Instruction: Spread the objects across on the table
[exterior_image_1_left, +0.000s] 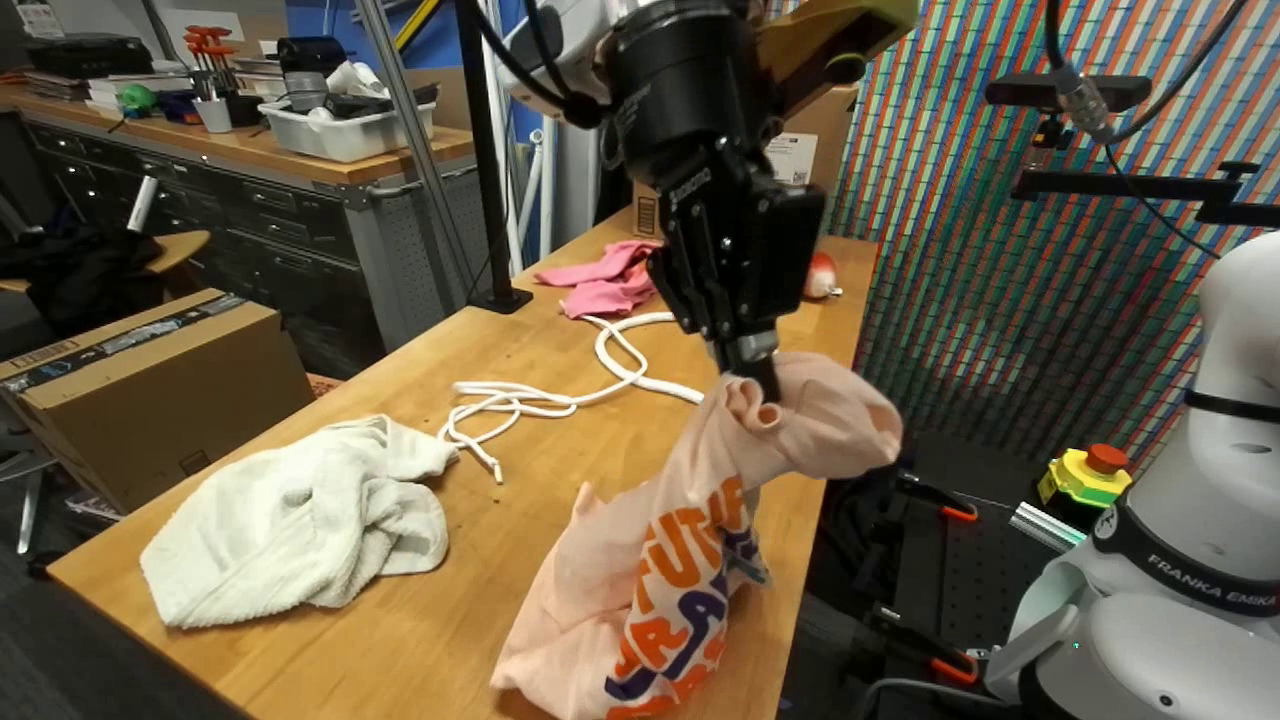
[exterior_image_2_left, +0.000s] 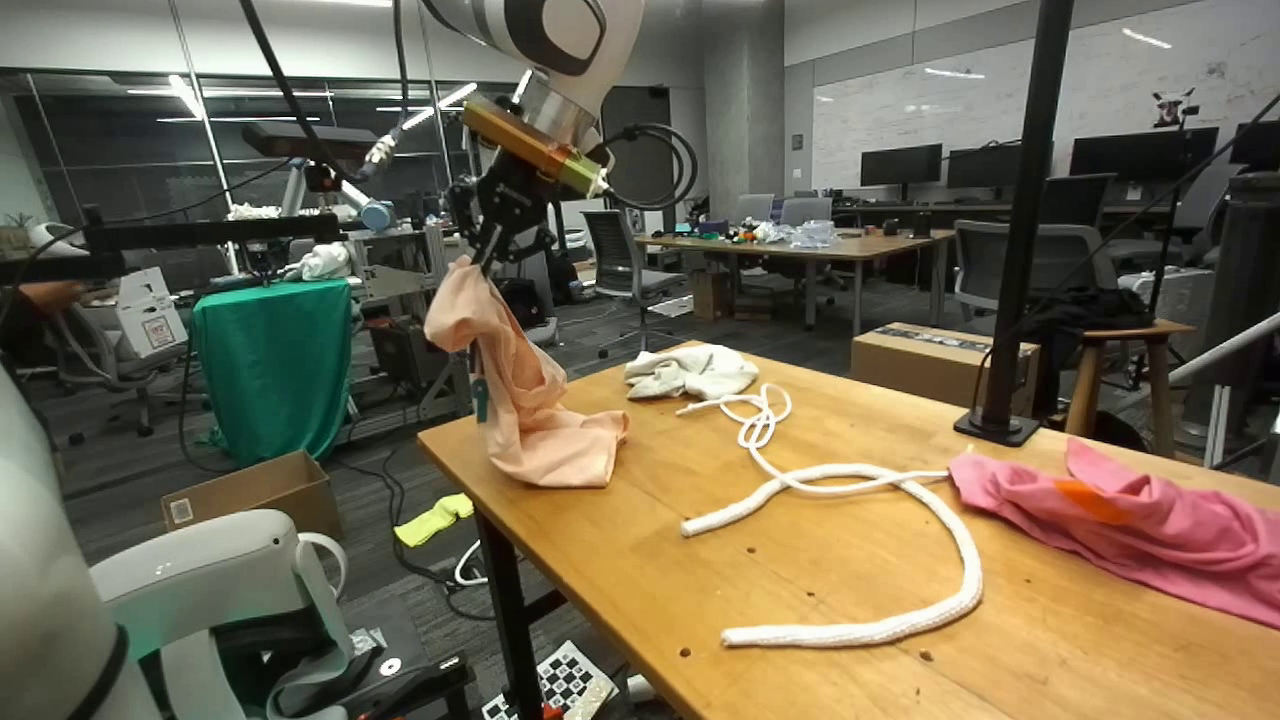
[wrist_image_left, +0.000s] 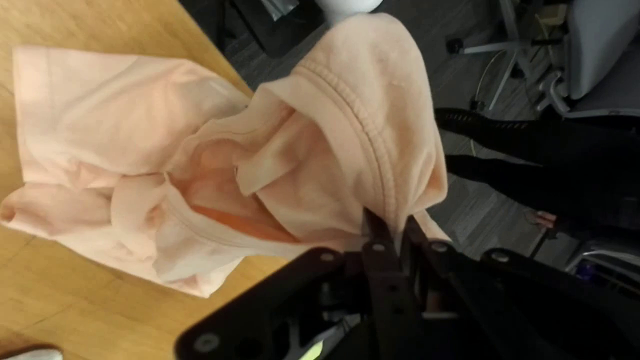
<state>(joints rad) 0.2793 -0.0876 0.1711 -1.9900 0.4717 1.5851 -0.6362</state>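
My end effector (wrist_image_left: 391, 220) pinching a peach shirt (exterior_image_2_left: 540, 430), partly resting on the desk (exterior_image_2_left: 620, 560), white cloth (exterior_image_1_left: 290, 525) and ropes (exterior_image_2_left: 972, 578) nearby

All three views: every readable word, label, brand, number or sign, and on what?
"FRANKA EMIKA": black arm band.
"ROBOTIQ": gripper.
"UTU": peach shirt; its other letters are distorted by folds.
Too small or blurred: box tape, white carton label, all other small print.

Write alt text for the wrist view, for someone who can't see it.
Black jaws at lower right pinch a peach shirt. Its far end lies on a table at left; beyond the table's edge are dark floor and a gray chair.
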